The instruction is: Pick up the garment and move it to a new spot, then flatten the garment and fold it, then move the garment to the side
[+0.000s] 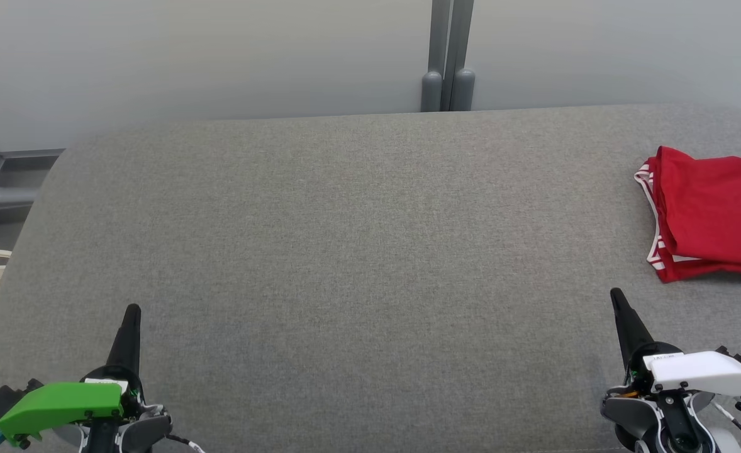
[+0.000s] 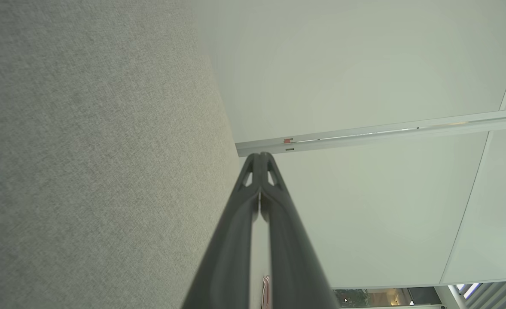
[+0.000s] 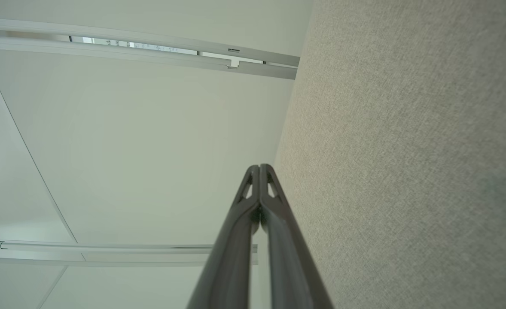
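My left end effector (image 1: pixel 133 309) is pinched shut, holding nothing, near the grey fabric surface's (image 1: pixel 358 239) front-left corner. My right end effector (image 1: pixel 616 293) is pinched shut too, holding nothing, at front-right. The red garment (image 1: pixel 713 214) with white-striped trim lies folded at the right edge, cut off by the head view, apart from my right fingers. Open fabric stretches between the arms.

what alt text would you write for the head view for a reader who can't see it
A folded red garment with white trim lies at the far right of a grey fabric surface. The left pincer and right pincer, both shut and empty, sit at the lower corners.
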